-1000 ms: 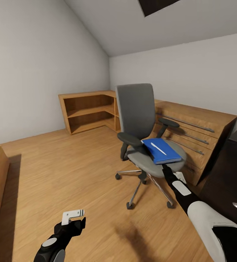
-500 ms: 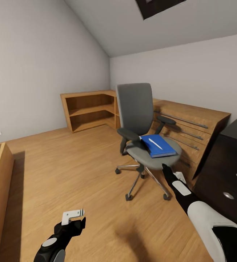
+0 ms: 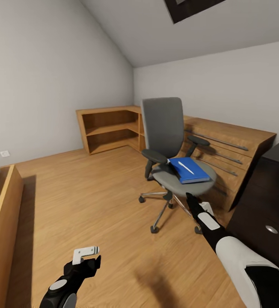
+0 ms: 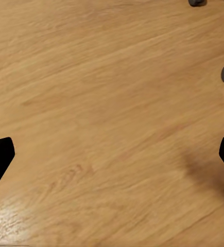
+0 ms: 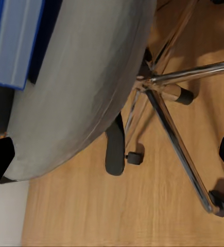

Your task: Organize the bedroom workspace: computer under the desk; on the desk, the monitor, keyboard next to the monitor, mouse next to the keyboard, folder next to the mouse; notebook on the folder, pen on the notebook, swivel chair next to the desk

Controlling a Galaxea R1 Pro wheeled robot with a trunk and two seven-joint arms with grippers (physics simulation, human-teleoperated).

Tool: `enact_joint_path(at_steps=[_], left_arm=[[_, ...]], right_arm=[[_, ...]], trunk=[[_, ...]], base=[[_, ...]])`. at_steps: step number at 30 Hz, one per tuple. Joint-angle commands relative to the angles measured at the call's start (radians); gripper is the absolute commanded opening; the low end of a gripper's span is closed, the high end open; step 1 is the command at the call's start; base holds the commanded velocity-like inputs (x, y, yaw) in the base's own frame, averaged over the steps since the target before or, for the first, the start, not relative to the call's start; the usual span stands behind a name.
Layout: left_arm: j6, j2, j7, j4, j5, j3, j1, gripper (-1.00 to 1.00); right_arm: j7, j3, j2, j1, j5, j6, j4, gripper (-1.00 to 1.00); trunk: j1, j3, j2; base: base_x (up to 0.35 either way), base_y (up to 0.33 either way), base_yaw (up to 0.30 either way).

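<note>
Now swivel chair appears slightly shifted; camera moved.

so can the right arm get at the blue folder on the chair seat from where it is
Probably yes. The right gripper hangs open at the front edge of the swivel chair seat, with nothing between it and the folder. The pen lying on the folder could slide off.

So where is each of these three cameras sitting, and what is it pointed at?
Head view: high on the robot, looking forward and down at the chair carrying the folder and pen; both arms show, left gripper and right gripper.
Left wrist view: near the left gripper, looking at the floor; dark fingertips at the edges.
Right wrist view: near the right gripper, aimed at the chair seat and chrome base.
Head and right wrist views share chair and folder.
</note>
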State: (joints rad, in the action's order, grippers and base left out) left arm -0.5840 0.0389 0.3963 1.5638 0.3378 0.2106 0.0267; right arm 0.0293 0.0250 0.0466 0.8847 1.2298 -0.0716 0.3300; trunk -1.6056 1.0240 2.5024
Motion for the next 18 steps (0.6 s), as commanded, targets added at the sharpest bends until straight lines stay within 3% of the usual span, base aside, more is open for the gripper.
enact_joint_path(at_steps=[1,7,18], left_arm=[[-0.002,0.001,0.01,0.001,0.01,0.003,0.001,1.0],[-0.002,0.001,0.01,0.001,0.01,0.003,0.001,1.0],[-0.002,0.001,0.01,0.001,0.01,0.003,0.001,1.0]], right_arm=[[0.003,0.003,-0.003,0.0,0.01,-0.004,0.0,1.0],[0.005,0.003,-0.019,0.0,0.008,-0.004,-0.002,1.0],[0.007,0.004,-0.03,0.0,0.008,-0.004,-0.01,1.0]], trunk=[[0.0,0.001,0.0],[0.0,0.001,0.0],[0.0,0.001,0.0]], base=[[-0.002,0.0,0.237],[-0.001,0.0,0.129],[0.0,0.0,0.013]])
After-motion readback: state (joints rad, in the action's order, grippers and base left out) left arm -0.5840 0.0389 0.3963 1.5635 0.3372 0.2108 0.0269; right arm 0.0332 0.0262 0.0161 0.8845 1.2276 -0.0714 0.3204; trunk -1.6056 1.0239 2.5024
